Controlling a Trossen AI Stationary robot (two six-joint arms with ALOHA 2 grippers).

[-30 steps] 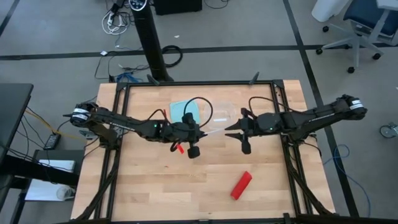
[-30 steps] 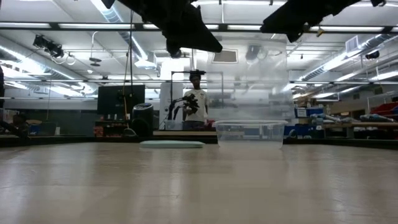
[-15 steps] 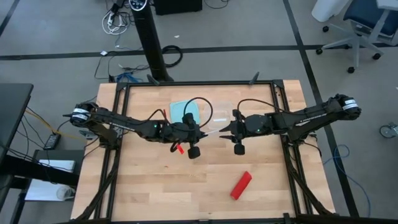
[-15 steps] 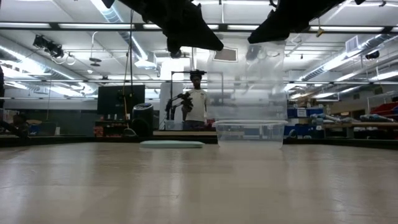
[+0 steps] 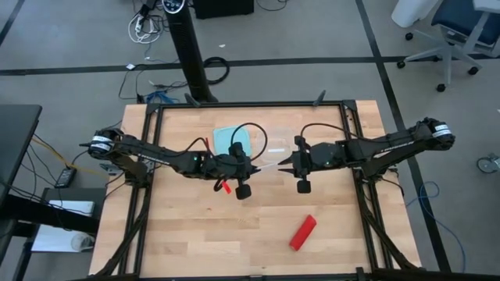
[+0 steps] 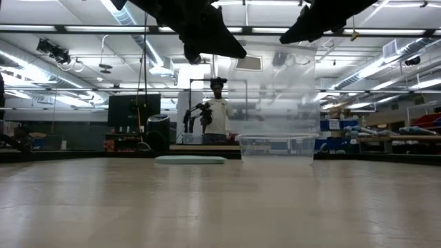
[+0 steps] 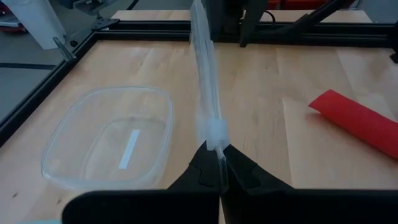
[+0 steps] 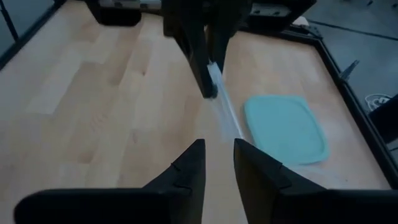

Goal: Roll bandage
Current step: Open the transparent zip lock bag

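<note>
So my left gripper (image 5: 251,166) is up off the table near the middle, fingers pressed tight on one edge of a clear plastic bag (image 7: 206,81). You can see the pinch clearly from my left wrist, where the bag's edge runs straight out from between the fingertips. Just behind that gripper, toward the far side of the table, sit a light-blue lid (image 5: 232,138) and, next to it, a clear plastic container (image 7: 109,135), both flat on the wood.

The bag stretches across toward my right gripper (image 5: 283,165), which faces the left one from close by. Its fingers (image 8: 186,171) are spread a little, with a narrow gap between them, and the bag's edge lines up with that gap, but they aren't pinching anything that I can see.

The bandage (image 5: 303,232) is a red roll lying on the table, near the front edge and well apart from both grippers, to the right of the left gripper.
</note>
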